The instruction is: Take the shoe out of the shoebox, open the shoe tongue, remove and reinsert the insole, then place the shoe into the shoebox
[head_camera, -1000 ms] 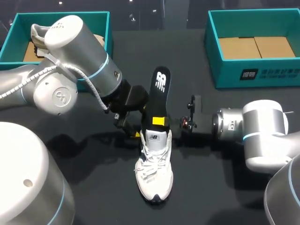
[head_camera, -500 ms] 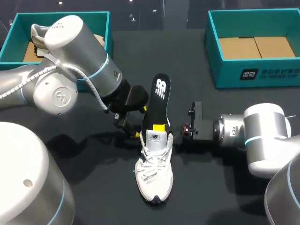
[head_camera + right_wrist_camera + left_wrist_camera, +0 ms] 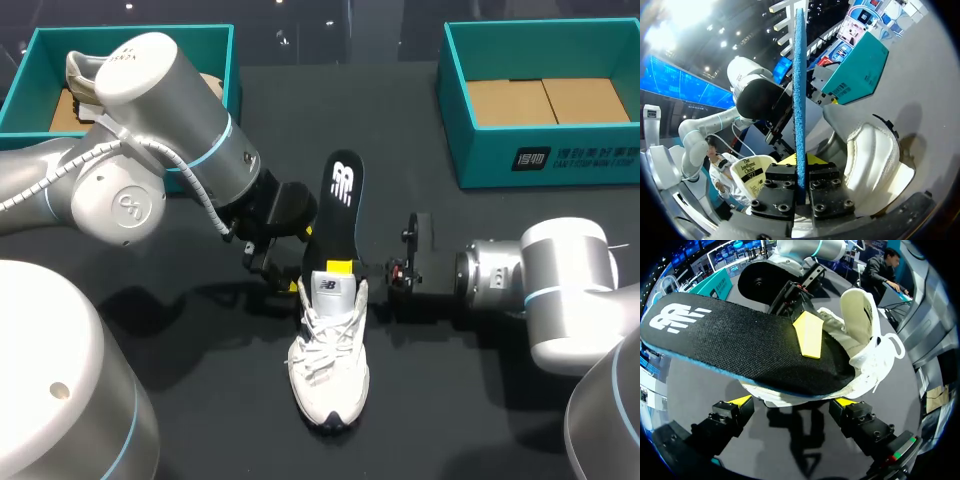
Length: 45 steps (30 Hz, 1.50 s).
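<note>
On the insole [image 3: 338,215], right jaws tight.

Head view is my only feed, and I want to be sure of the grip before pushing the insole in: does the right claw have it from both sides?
Observer: Yes. In the right wrist view the right claw is shut on the insole, with one finger on each face.
Operator: Is its lower end inside the shoe?
Observer: The left wrist view shows that end sitting in the opening of the shoe, beside the upright tongue.
Operator: Which way is it turned to the claw?
Observer: Edge-on, showing a thin blue rim.
</note>
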Each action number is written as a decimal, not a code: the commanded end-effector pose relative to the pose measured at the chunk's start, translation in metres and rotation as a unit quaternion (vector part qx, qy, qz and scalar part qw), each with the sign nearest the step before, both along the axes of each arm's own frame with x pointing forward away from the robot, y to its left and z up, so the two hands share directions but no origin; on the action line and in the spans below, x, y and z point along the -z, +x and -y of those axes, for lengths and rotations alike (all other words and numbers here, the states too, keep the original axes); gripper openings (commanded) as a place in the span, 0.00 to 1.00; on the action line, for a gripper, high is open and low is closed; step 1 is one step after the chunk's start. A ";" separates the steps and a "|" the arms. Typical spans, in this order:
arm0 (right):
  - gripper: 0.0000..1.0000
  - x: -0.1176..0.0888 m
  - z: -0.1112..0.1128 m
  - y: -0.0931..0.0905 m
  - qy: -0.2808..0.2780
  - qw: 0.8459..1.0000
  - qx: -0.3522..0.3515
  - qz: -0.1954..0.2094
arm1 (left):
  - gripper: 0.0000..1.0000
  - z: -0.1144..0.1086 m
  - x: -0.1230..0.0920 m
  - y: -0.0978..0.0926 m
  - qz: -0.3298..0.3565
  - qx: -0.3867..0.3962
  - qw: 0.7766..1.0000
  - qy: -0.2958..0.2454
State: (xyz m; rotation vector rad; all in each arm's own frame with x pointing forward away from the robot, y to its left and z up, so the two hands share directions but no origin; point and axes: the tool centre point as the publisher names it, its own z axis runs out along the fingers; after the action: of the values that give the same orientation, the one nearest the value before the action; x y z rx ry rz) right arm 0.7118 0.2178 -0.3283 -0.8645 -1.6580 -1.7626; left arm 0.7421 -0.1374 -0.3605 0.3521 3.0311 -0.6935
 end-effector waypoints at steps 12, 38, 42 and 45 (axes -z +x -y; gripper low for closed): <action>0.18 -0.014 0.003 0.003 -0.009 1.000 -0.007 0.019 | 1.00 0.001 0.000 0.000 0.000 0.001 1.000 0.001; 0.00 -0.035 -0.002 0.031 -0.044 0.997 -0.026 0.050 | 1.00 0.001 0.000 0.000 0.000 0.001 1.000 0.001; 0.00 -0.025 -0.002 0.024 -0.047 0.998 -0.022 0.035 | 1.00 0.001 0.000 0.000 0.000 0.001 1.000 0.001; 0.00 -0.016 -0.002 0.018 -0.048 0.998 -0.018 0.021 | 1.00 0.001 0.000 0.000 0.000 0.001 1.000 0.001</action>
State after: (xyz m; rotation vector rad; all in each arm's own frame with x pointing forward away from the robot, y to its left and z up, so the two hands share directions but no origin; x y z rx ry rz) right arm 0.7362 0.2177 -0.3052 -0.8331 -1.7943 -1.6958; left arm 0.7421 -0.1374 -0.3605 0.3521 3.0311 -0.6935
